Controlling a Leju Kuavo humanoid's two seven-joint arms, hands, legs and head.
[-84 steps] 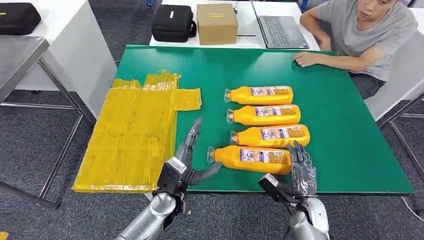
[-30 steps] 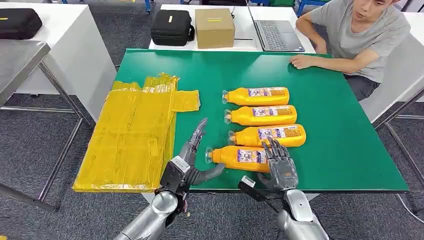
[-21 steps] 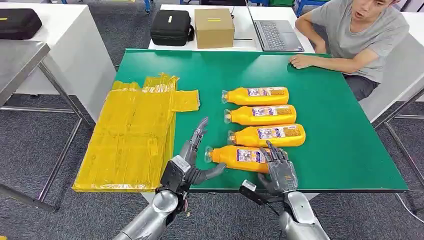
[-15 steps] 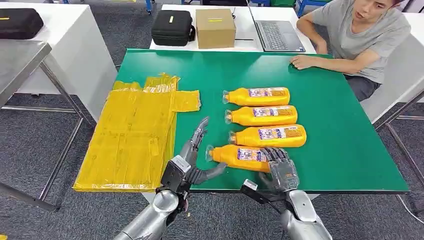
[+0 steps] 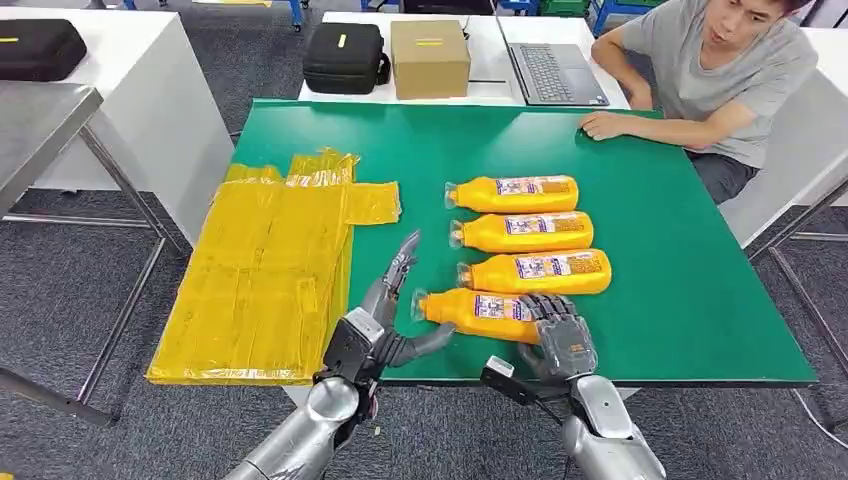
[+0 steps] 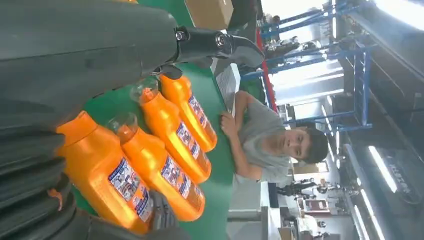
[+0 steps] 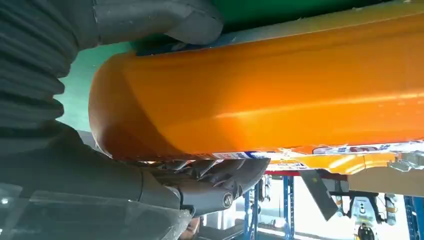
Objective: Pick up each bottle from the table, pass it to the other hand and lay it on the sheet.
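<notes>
Four orange bottles lie side by side on the green table, caps pointing left. My right hand grips the base end of the nearest bottle, which lies on the table. The right wrist view shows that bottle with my thumb on one side and my fingers curled round the other. My left hand is open, its fingers spread just left of this bottle's cap. The other bottles lie beyond. The yellow sheet covers the table's left side.
A person sits at the far right corner with a hand resting on the table. Behind the table stand a cardboard box, a black bag and a laptop. A metal table is at the left.
My right hand moved left from the table's front edge onto the nearest bottle, and its raised fingers curled down around the base end. My left hand has barely moved.
</notes>
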